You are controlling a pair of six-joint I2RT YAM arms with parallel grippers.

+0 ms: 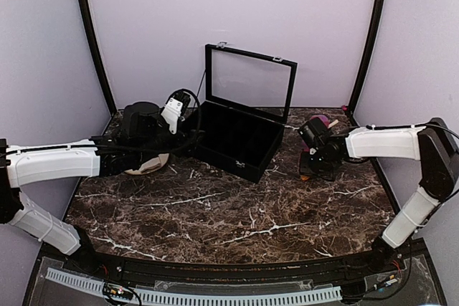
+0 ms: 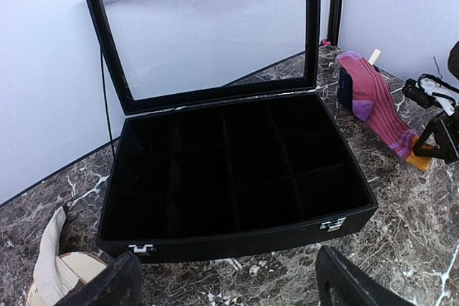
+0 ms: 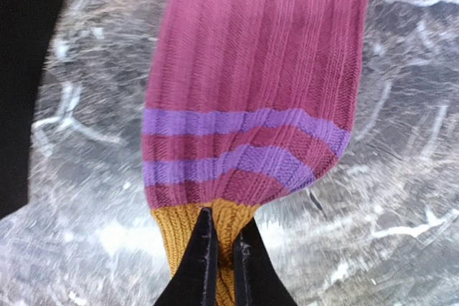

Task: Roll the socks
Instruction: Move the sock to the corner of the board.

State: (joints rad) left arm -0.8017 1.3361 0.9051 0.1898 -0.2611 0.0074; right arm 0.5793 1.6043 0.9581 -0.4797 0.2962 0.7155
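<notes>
The magenta-pink sock (image 3: 251, 69) with purple stripes is stretched above the marble table at the right, its orange end toward me. My right gripper (image 3: 224, 221) is shut on that orange end, with the ribbed fabric pinched between the fingers. From the left wrist view, the same sock (image 2: 376, 102) runs down to the right gripper (image 2: 439, 140). A cream-beige sock (image 2: 49, 249) lies at the lower left, over a plate. My left gripper (image 2: 229, 288) hangs open in front of the black case, holding nothing.
A black compartment case (image 1: 222, 159) stands open at the table's middle back, its glass lid (image 1: 251, 80) upright. A round beige plate (image 1: 147, 165) sits left of it under the left arm. Purple walls close in the table on three sides.
</notes>
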